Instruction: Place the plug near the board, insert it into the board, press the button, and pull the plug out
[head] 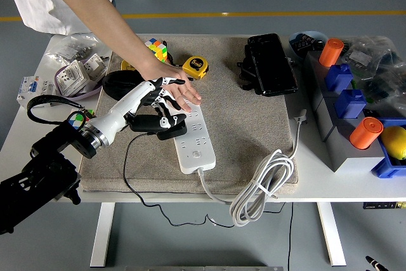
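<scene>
Head view: plug (158, 125) under left hand (154, 96)

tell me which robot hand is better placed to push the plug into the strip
Left. The left hand is already over the far end of the power strip, with the black plug right beneath it. Only a fingertip of the right hand shows in the head view.

yellow tape measure (195, 65) beside a rubik's cube (156, 47) — orange cylinders (330, 51) far right.
</scene>
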